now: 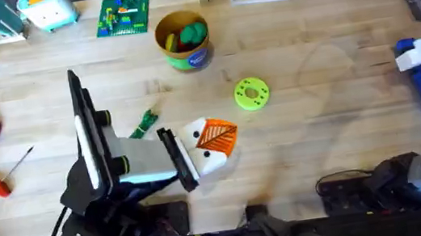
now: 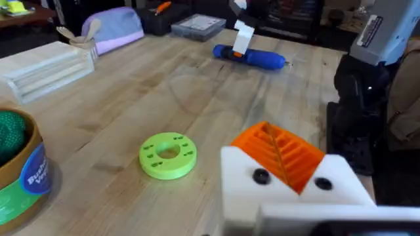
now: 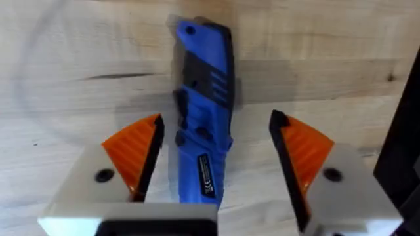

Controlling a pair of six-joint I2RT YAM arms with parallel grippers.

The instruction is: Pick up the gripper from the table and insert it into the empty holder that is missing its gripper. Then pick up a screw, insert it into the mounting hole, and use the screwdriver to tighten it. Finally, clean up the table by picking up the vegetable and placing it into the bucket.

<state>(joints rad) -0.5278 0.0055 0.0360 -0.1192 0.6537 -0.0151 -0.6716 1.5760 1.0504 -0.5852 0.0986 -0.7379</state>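
Bucket (image 2: 20, 174) cut off by frame edge

Little can be read. The bucket (image 2: 16, 172), standing far on the table toward the middle, carries a blue label band with white lettering; in the left wrist view only fragments show, something like "Bush" above a word starting with "V", and the rest curves out of sight. The screwdriver (image 3: 202, 111), lying at the far right of the table, has a small label with fine print on its blue body near the base, too small to make out. A light-coloured housing (image 2: 384, 33) on the right arm bears a small printed sticker, also unreadable.
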